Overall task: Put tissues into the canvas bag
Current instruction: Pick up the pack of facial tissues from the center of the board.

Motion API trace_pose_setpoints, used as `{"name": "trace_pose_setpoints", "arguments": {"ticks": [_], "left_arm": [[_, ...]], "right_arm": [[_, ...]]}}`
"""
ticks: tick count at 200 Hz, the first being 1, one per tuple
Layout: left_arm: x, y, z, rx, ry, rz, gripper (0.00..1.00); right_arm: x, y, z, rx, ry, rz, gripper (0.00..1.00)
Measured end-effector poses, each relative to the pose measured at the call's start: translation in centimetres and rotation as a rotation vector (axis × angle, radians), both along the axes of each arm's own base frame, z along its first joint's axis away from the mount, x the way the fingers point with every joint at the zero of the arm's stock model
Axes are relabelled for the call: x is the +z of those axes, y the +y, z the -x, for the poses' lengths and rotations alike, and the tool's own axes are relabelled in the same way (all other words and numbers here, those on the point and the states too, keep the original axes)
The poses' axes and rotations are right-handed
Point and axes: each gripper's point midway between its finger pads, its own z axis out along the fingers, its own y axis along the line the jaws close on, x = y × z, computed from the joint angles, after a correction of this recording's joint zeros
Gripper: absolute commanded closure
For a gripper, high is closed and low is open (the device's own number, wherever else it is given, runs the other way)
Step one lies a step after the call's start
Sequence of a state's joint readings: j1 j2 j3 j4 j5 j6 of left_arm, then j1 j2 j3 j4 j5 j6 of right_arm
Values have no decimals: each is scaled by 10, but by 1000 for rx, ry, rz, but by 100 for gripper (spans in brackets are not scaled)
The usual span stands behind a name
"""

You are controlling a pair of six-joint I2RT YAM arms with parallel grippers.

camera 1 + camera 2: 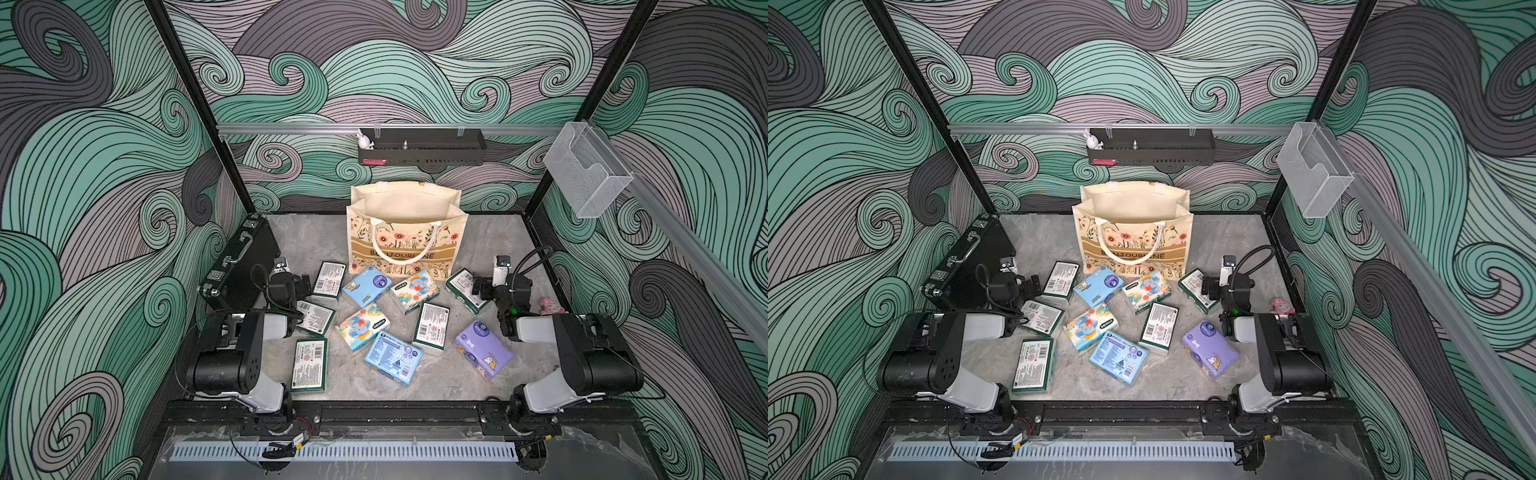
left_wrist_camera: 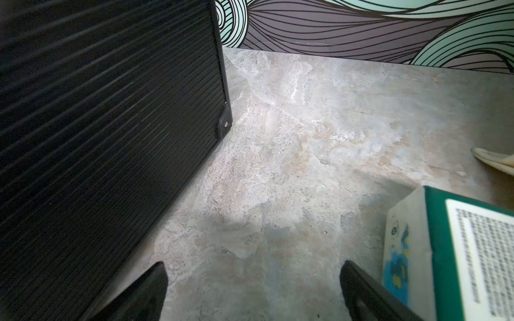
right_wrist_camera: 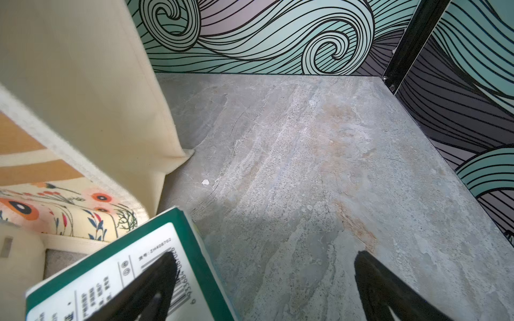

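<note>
Tissue packs (image 1: pixel 362 326) are lying scattered on the grey table (image 1: pixel 453 382), on the near side of the canvas bag (image 1: pixel 405 232), which is standing open at the far middle. The left gripper (image 2: pixel 254 275) and right gripper (image 3: pixel 267 258) are hovering with jaws wide apart, holding nothing, the right one over a green-and-white pack (image 3: pixel 125 272).

Open canvas bag (image 1: pixel 405 240) — tissues (image 1: pixel 362 326) crowd its front.
</note>
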State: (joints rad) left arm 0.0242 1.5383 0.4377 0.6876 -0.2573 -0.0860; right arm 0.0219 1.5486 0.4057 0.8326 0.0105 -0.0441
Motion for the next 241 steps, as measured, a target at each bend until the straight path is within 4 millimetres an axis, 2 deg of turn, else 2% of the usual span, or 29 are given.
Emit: {"name": "trace_pose_setpoints", "arguments": {"ticks": [241], "left_arm": [[0,0,0,0,0,0,1]], "right_arm": [[-1,2,1,0,6,4,1]]}}
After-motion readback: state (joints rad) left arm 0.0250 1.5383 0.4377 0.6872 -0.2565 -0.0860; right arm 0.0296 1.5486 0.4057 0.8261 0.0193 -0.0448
